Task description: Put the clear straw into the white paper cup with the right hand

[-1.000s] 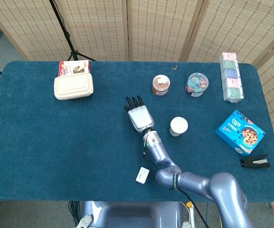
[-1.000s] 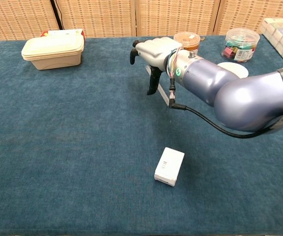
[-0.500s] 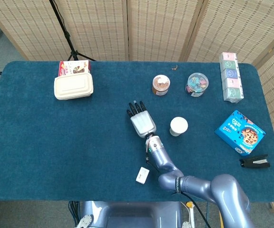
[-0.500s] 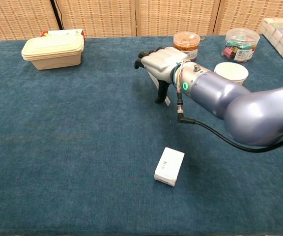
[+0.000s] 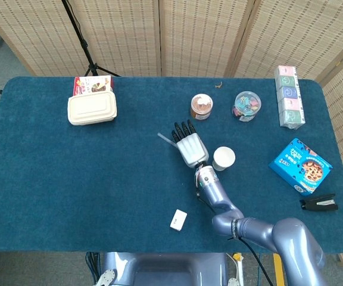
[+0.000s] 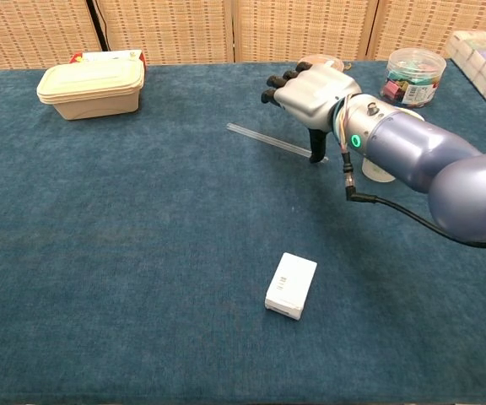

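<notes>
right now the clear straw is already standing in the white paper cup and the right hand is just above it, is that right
Not quite. The clear straw is not in the white paper cup; it lies flat on the blue table, left of the cup, as the chest view shows. The right hand is just above the straw's near end, with the rest of the straw poking out to its left.

right robot hand | palm down, fingers extended forward | left: unseen
</notes>
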You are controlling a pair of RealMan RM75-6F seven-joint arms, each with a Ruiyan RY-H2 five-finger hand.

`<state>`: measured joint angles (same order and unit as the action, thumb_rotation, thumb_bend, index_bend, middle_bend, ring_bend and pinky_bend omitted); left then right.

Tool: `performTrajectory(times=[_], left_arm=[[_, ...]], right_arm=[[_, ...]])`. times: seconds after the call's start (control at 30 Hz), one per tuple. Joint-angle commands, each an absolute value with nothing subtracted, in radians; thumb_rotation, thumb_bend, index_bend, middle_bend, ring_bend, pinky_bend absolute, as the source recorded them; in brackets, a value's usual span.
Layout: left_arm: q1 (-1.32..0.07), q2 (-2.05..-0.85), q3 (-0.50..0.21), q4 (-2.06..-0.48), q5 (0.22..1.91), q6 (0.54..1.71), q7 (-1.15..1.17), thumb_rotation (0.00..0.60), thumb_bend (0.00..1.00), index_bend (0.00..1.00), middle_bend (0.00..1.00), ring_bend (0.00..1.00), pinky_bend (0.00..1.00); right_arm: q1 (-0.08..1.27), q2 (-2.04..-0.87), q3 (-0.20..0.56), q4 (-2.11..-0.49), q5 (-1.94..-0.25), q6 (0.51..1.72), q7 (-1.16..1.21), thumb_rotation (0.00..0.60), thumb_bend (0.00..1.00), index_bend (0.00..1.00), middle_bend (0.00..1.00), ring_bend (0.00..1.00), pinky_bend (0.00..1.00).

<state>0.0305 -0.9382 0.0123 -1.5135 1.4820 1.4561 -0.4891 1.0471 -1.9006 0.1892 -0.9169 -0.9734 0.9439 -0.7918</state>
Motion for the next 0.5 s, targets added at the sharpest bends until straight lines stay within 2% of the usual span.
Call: performTrajectory(times=[0.03,0.27,0.43,0.5], left_arm=[[0.030,-0.938,0.012,-1.515,1.481,1.455,-0.487,0.600,0.00,0.00,0.00,0.00,0.00],[0.028,-0.938,0.012,-1.517,1.479,1.451,-0.482,0.600,0.00,0.00,0.00,0.00,0.00],[0.029,-0.937,0.013,-1.516,1.479,1.453,-0.487,0.600,0.00,0.00,0.00,0.00,0.00],[0.030,-0.937,0.013,-1.516,1.479,1.453,-0.490,0.600,0.00,0.00,0.00,0.00,0.00]], right_arm=[[1.049,-1.897,0.172,-0.877,-1.006,0.949,-0.816,0.600,0.00,0.09,0.00,0.00,0.00],[1.042,-1.884,0.244,-0.936,-0.990,0.935,-0.711,0.600,0.00,0.11,0.00,0.00,0.00],[1.048,-1.868,0.371,-1.010,-0.858,0.871,-0.615,0.600,0.00,0.17,0.00,0.00,0.00],[1.054,-1.866,0.399,-1.012,-0.819,0.856,-0.608,0.600,0.00,0.22,0.00,0.00,0.00]])
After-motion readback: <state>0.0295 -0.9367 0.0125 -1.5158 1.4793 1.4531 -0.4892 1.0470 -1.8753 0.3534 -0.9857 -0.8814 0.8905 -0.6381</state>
